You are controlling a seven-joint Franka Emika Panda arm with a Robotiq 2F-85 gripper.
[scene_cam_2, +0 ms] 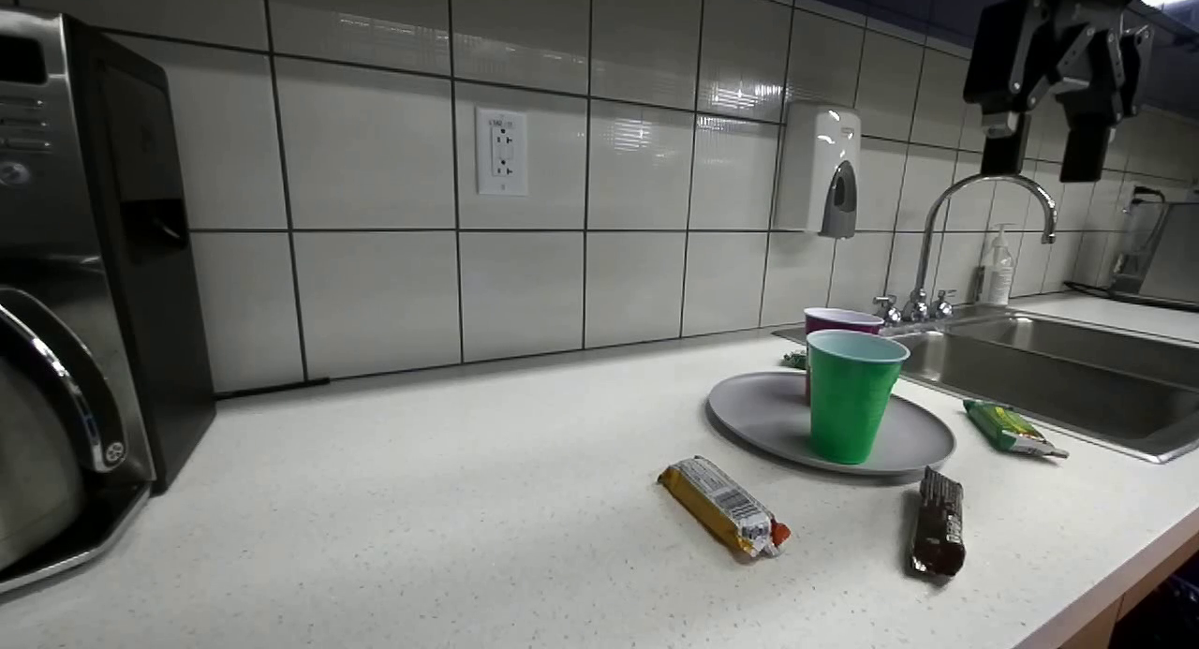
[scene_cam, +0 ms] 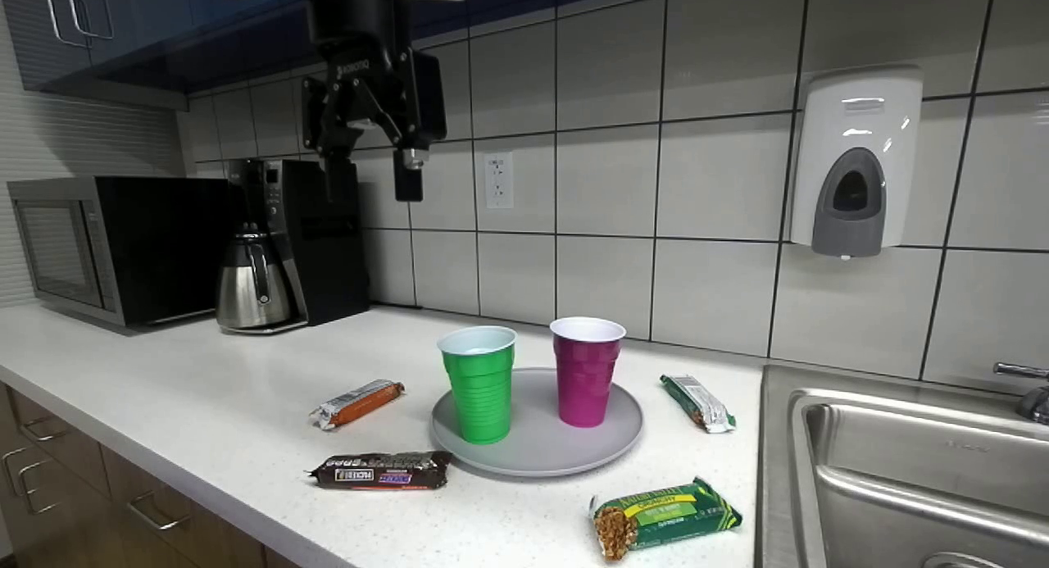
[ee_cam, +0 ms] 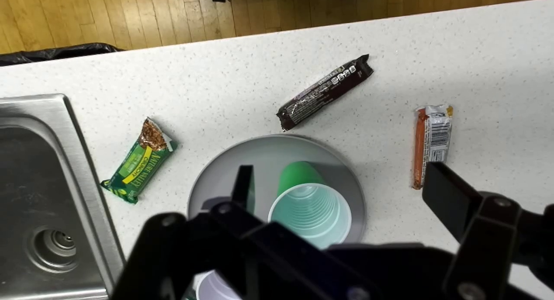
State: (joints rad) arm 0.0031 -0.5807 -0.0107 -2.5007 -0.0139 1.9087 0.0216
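Note:
My gripper hangs high above the counter, its jaws wide apart with nothing between them. Below stands a grey plate bearing two upright cups, a green one and a magenta one. In the wrist view the green cup shows between the fingers, far beneath them, while the gripper hides most of the magenta cup. Around the plate lie an orange-and-white wrapped bar, a dark brown bar, a green bar and a green-and-white bar near the wall.
A steel sink borders the counter, with a curved faucet behind it. A soap dispenser is fixed to the tiled wall. A coffee maker and a microwave stand at the far end, under blue upper cabinets.

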